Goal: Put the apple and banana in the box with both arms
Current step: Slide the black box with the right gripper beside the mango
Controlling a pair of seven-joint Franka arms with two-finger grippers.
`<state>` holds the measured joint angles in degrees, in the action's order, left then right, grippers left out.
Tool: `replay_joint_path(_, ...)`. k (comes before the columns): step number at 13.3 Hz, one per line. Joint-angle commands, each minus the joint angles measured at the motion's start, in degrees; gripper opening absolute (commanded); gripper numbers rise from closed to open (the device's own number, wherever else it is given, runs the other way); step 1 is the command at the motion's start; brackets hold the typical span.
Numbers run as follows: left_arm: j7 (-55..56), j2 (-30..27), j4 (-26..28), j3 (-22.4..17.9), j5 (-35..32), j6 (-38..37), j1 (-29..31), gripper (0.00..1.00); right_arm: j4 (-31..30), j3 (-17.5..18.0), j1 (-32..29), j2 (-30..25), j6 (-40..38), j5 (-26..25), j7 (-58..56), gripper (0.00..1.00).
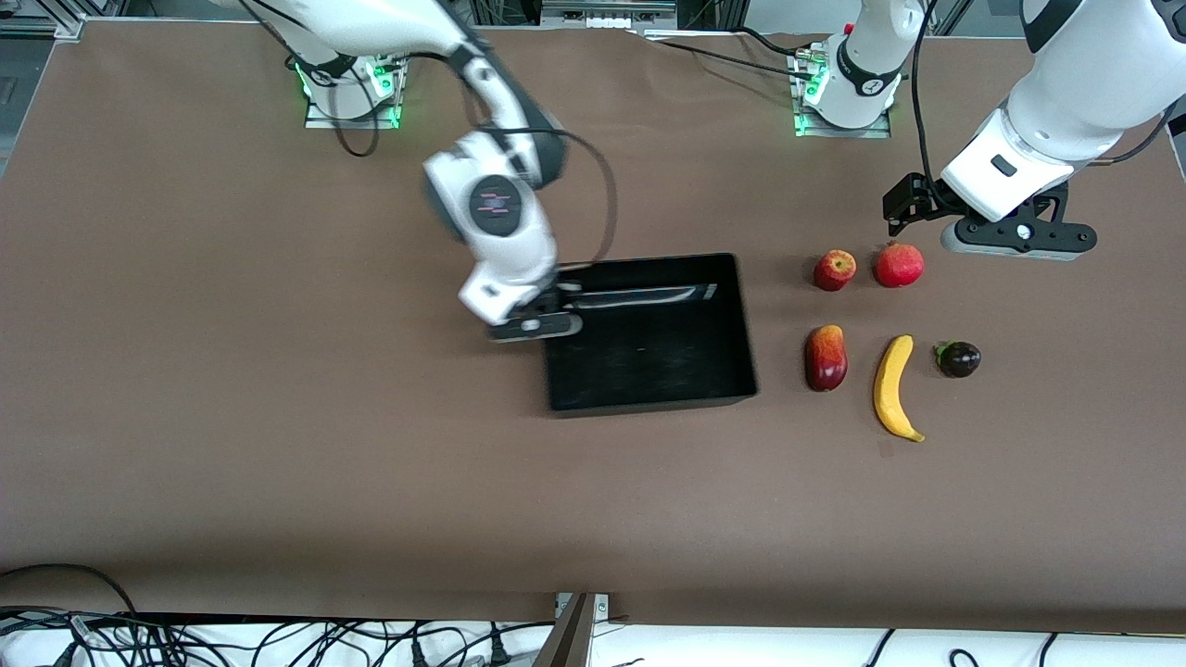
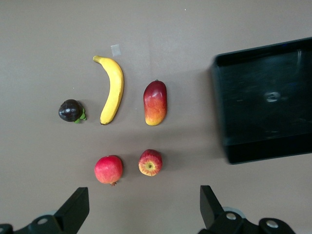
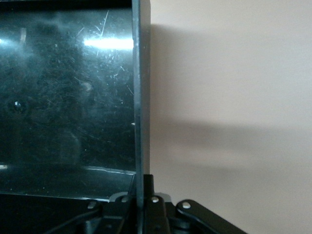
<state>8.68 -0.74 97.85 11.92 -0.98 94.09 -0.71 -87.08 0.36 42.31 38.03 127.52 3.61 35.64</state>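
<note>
The apple (image 1: 835,270) lies on the table between the box and the evenly red round fruit; it also shows in the left wrist view (image 2: 150,163). The banana (image 1: 894,385) lies nearer the front camera than the apple and shows in the left wrist view (image 2: 112,89). The black box (image 1: 667,361) is being moved at mid-table and is empty. My right gripper (image 1: 542,324) is shut on the box's wall (image 3: 139,97) at the right arm's end, with the wall between its fingers (image 3: 158,183). My left gripper (image 1: 1015,236) is open and empty, up over the table next to the round red fruit (image 2: 144,195).
A round red fruit (image 1: 899,265) lies beside the apple. A red-and-yellow mango-like fruit (image 1: 826,358) lies beside the banana toward the box. A small dark purple fruit (image 1: 959,358) lies beside the banana toward the left arm's end.
</note>
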Motion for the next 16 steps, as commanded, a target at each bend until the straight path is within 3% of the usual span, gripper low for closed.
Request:
replay_joint_path(1, -0.41, 0.83, -1.87, 0.03, 1.16, -1.19, 0.1, 1.0, 8.68, -0.8, 3.38, 6.43, 2.02, 1.31, 4.17, 0.0)
replay_joint_path(8, -0.33, 1.0, -2.05, 0.03, 0.89, -1.1, -0.34, 1.0, 8.69, -0.89, 5.94, 8.28, 4.49, 1.05, 5.59, 0.01)
replay_joint_path(10, -0.33, 1.0, -1.96, 0.03, 0.81, -1.1, -0.43, 1.0, 8.68, -1.06, 5.94, 8.11, 4.58, 0.96, 5.32, 1.0)
replay_joint_path(13, -0.33, 1.0, -2.05, 0.03, 0.8, -1.1, -0.43, 1.0, 8.77, -1.33, 3.5, 5.57, 2.31, 0.96, 4.27, 1.0)
replay_joint_path(16, -0.33, 1.09, -2.05, 0.03, 0.9, -1.01, -0.43, 1.0, 8.77, -1.5, -2.12, -0.57, -4.36, 0.78, 2.0, 1.0)
